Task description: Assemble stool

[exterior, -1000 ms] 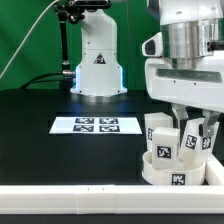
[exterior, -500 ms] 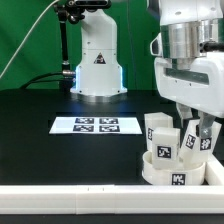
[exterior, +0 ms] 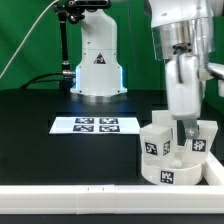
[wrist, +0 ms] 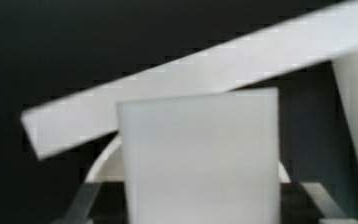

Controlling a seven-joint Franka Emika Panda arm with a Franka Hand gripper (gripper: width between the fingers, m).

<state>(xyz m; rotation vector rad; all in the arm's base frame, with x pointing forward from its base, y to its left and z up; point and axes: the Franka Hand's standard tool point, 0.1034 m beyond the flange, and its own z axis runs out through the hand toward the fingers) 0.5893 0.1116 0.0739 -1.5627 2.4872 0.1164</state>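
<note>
The stool's round white seat [exterior: 168, 174] lies upside down near the front of the table, on the exterior view's right. Three blocky white tagged legs [exterior: 155, 144] [exterior: 204, 138] stand up from it. My gripper [exterior: 187, 130] reaches down onto the right-hand one, and its fingers hold it there. In the wrist view a white leg [wrist: 197, 140] fills the middle, and my gripper [wrist: 197, 205] is shut on it, with one dark finger [wrist: 91, 198] at each side.
The marker board [exterior: 95, 125] lies flat mid-table. The arm's white base [exterior: 97, 60] stands behind it. A long white border rail [exterior: 70, 198] runs along the front edge, just ahead of the seat. A white band [wrist: 211, 85] crosses the wrist view.
My hand has turned about its vertical axis and now shows its narrow side. The seat and its legs have turned with it. The grip stayed shut.
</note>
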